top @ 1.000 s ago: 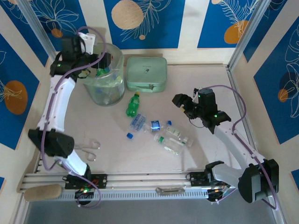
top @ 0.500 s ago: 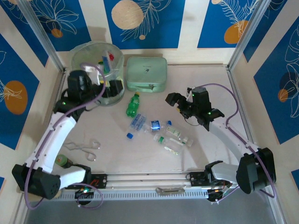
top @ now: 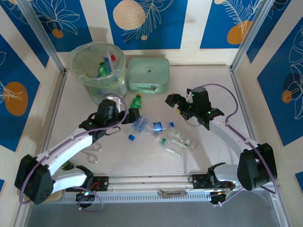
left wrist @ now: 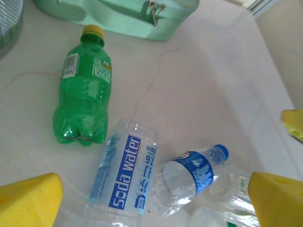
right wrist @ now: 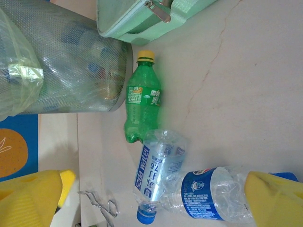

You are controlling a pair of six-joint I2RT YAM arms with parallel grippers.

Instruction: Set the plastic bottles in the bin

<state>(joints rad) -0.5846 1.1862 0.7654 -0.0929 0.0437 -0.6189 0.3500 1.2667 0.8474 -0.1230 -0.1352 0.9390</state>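
Note:
Several plastic bottles lie in a loose heap mid-table: a green one, a clear "soda water" one, a blue-labelled one, and two more clear ones. The round pale-green bin at the back left holds several bottles. My left gripper hovers open over the soda water bottle, beside the green one. To the right of the heap my right gripper is open and holds nothing.
A flat mint-green case sits right of the bin. Metal tongs lie on the table at the front left. A blue cap is on the soda water bottle. Frame posts and walls bound both sides.
My left arm has swung from over the bin down and forward to the bottle heap. My right gripper has shifted slightly left toward the heap and its jaws have widened.

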